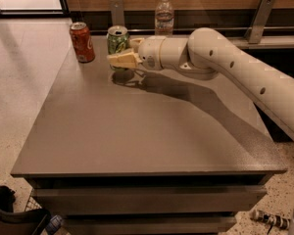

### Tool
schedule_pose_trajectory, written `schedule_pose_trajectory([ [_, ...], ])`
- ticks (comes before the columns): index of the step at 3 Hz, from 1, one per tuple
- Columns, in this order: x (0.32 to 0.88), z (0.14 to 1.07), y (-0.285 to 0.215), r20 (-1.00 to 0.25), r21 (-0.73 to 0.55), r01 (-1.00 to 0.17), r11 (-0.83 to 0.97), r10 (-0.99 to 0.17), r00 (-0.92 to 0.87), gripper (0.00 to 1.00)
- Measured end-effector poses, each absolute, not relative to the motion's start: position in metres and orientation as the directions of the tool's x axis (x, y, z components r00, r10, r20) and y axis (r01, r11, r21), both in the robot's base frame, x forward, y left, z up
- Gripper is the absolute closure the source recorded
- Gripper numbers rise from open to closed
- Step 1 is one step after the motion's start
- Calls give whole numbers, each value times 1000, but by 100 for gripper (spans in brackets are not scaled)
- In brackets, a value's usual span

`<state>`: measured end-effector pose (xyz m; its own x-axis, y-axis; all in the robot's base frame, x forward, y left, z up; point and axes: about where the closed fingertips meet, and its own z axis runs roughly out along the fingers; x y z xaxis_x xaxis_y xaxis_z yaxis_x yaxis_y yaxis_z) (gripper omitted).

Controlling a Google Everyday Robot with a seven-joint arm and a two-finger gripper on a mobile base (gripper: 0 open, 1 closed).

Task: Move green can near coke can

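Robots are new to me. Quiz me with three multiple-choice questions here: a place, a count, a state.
1. The green can is: A) between the red can and the bottle; B) on the floor; C) behind the bottle.
2. Cans in view: A) one; B) two; C) three.
3. The gripper, over the table's far side, is: A) empty; B) clamped on the green can; C) clamped on the bottle.
Answers: A, it sits between them; B, one green, one red; B, it grips the green can.
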<state>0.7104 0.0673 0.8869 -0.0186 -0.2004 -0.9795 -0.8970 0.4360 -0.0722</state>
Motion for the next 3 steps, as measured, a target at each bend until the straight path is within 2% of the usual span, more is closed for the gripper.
schedule_pose_trajectory([
  [2,769,881,96,-970,-71,-928,365,-241,-20,100],
  [3,774,877,101,-963,-86,-927,365,-268,-16,100],
])
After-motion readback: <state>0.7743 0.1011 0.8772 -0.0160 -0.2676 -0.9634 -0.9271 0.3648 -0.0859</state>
